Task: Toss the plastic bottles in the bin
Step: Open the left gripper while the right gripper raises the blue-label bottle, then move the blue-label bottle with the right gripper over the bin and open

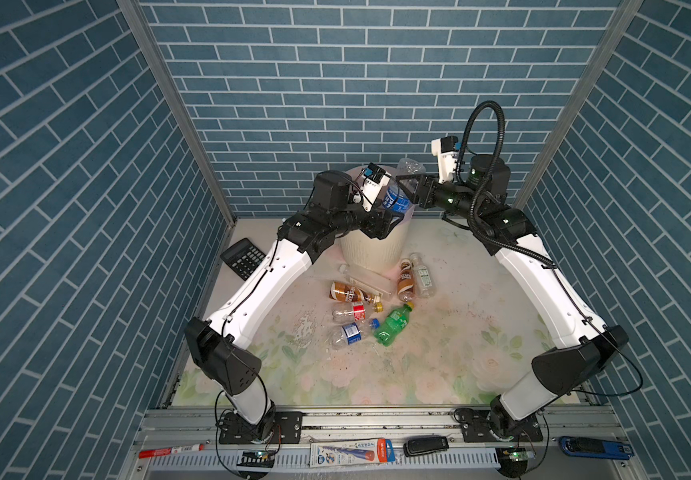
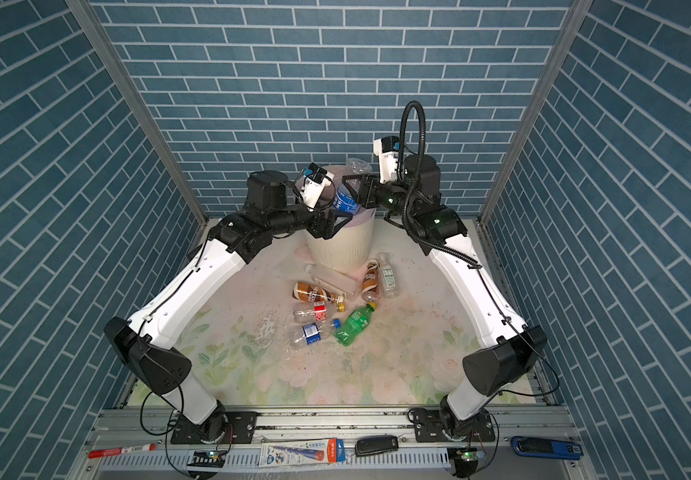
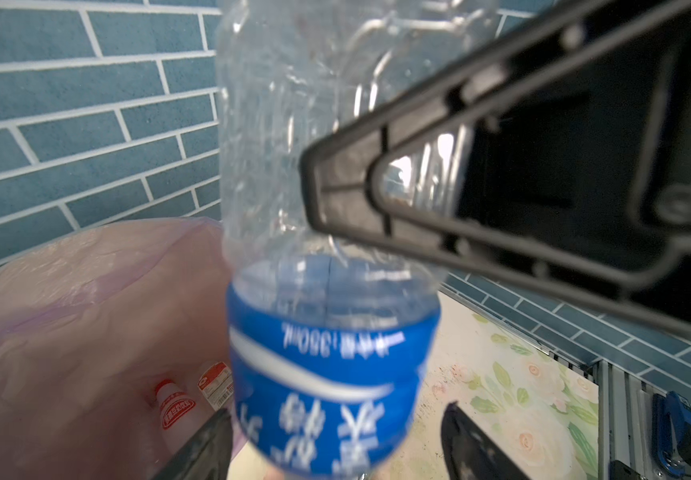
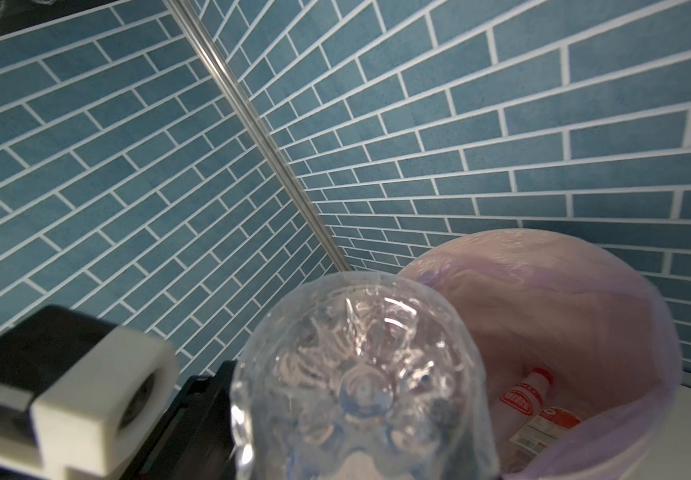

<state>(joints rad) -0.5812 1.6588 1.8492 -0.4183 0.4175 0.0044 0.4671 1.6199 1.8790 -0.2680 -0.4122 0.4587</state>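
Over the bin [image 1: 373,253], your right jaws grasp the bottle [image 1: 395,199]; left jaws stand released. Centre it, then let go.

Bright, even light falls from above. The tabletop [image 1: 439,332] carries only faint, soft shadows, and the white arm shells [image 1: 269,282] glare almost to blank. In both top views the brick walls [image 2: 44,166] bow toward the picture edges. In the left wrist view the blue-labelled bottle [image 3: 327,374] sits too close to the lens, its print smeared. In the right wrist view its clear base glints and looks soft, the white camera mount [image 4: 98,399] is blurred, and the bin [image 4: 585,266] rim is hazy.
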